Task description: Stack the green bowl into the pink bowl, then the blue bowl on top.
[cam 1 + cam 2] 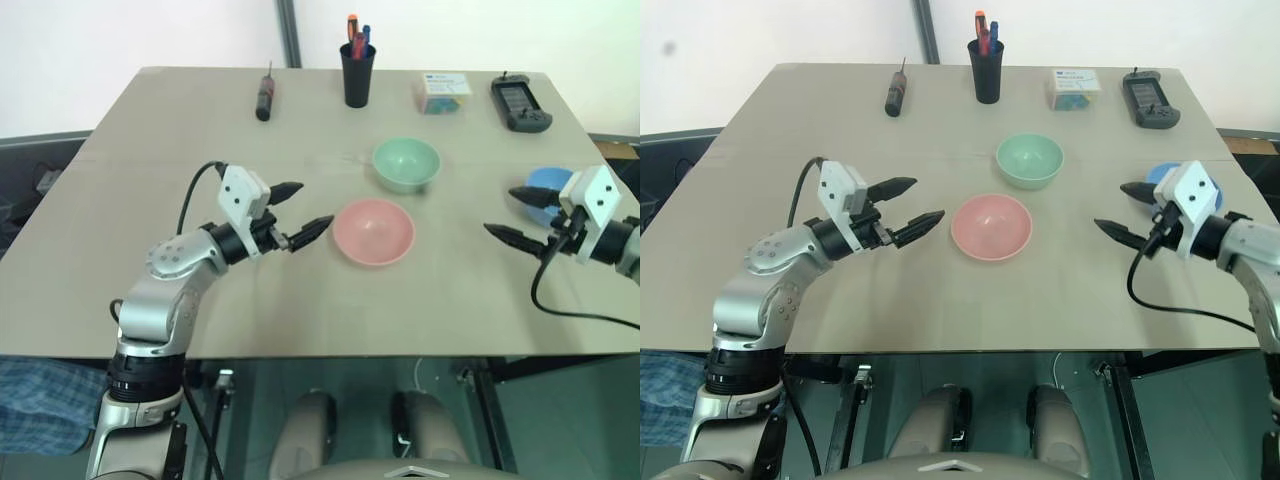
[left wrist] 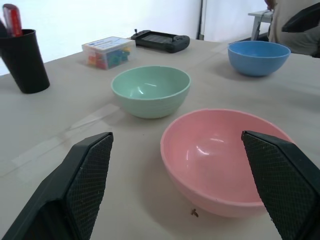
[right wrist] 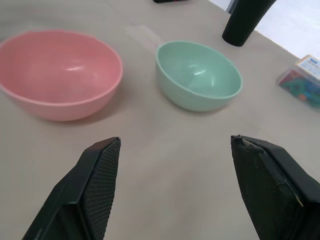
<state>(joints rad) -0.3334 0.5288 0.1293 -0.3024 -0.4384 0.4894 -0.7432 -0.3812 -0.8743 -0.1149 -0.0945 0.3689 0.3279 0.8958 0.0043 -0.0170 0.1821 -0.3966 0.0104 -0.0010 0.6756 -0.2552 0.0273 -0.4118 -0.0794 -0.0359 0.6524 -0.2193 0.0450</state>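
Observation:
The pink bowl [image 1: 373,231] sits empty in the middle of the table. Just behind it and slightly to the right stands the green bowl [image 1: 406,164], also empty. The blue bowl [image 1: 548,190] rests near the right edge, partly hidden behind my right gripper. My left gripper [image 1: 302,211] is open just left of the pink bowl, pointing at it, with nothing between its fingers. My right gripper [image 1: 518,214] is open too, hovering in front of the blue bowl and aimed toward the pink and green bowls.
Along the table's far edge lie a screwdriver [image 1: 265,97], a black pen cup [image 1: 358,70], a small box of coloured pieces [image 1: 442,93] and a black handheld device [image 1: 520,103]. The near part of the table [image 1: 300,310] is bare.

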